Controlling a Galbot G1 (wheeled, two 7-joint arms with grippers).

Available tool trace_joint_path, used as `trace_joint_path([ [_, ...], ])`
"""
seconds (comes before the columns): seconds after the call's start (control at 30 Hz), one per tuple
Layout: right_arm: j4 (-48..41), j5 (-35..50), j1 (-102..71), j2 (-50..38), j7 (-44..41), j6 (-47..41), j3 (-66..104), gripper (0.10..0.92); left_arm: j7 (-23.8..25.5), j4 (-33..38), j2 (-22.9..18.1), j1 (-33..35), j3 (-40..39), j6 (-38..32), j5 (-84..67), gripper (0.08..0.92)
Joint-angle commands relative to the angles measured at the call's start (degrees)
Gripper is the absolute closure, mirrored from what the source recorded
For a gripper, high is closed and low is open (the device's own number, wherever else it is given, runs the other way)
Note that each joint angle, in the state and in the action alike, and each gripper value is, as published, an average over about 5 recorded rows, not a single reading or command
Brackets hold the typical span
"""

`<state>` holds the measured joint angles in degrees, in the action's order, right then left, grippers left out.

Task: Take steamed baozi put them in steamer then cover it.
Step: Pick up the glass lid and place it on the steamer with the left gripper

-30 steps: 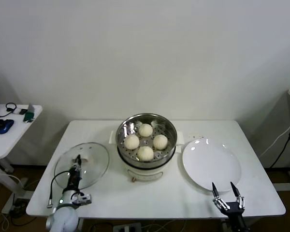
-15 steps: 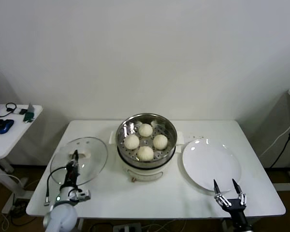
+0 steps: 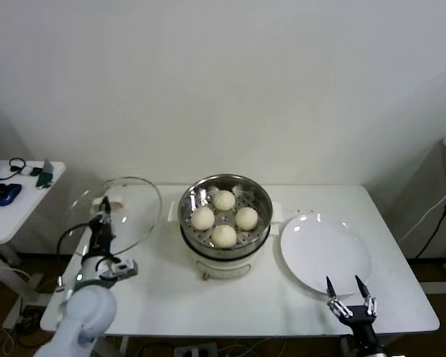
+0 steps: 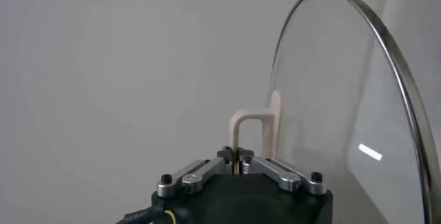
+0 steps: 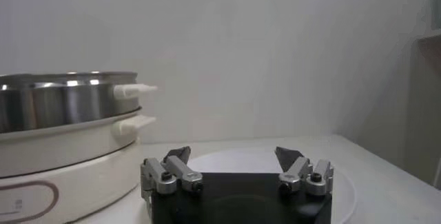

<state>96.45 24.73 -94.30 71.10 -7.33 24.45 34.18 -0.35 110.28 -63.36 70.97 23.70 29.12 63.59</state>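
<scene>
Even, bright light fills the scene, casting only soft shadows beneath the steamer (image 3: pixel 224 223). Highlights glint on its steel rim and on the plate (image 3: pixel 325 253) beside it; a pale reflection streaks the cover (image 4: pixel 358 129).

Setting: robot test room or lab, not a home kitchen. Evidence: bare white wall (image 3: pixel 223 82); plain white table (image 3: pixel 238 297) carrying the cookware; white side desk (image 3: pixel 15 208) with headphones (image 3: pixel 16 164) and blue mouse (image 3: pixel 9 194); loose floor cables (image 3: pixel 7 327).
</scene>
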Motion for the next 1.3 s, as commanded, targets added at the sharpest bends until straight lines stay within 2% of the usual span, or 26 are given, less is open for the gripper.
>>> trace_joint_path([
  [0.03,-0.43,-1.26,0.45,0.13,0.52,0.15,-0.16,0.203,11.53,11.87,1.95,-6.11,-12.23,14.63,5.86,0.875],
  [0.17,-1.09,-1.21,1.18,0.28,0.48,0.70,-0.60,0.203,16.85,12.09,-1.62,-9.35,-19.68,15.88,13.39,0.875],
  [0.27,-1.85,-1.17,1.69,0.31,0.45,1.27,-0.93,0.203,18.99,10.44,-4.99,-12.07,-24.49,15.88,18.46,0.875],
  [0.5,-3.24,-0.92,2.15,-0.07,0.45,2.42,-0.96,0.203,20.95,4.13,-14.39,-16.31,-31.71,15.88,26.53,0.875],
  [0.8,-4.45,-0.18,2.63,-0.70,0.54,3.05,-0.50,0.203,21.36,-2.91,-24.37,-17.75,-34.62,15.49,31.47,0.875],
  [1.07,-4.88,0.60,2.76,-1.56,0.58,3.34,-0.33,0.203,20.93,-7.61,-27.86,-17.96,-35.65,15.10,33.10,0.875],
  [1.3,-5.17,0.75,2.57,-1.67,0.53,3.78,-0.50,0.203,19.56,-11.39,-28.15,-19.55,-35.00,15.46,31.86,0.875],
])
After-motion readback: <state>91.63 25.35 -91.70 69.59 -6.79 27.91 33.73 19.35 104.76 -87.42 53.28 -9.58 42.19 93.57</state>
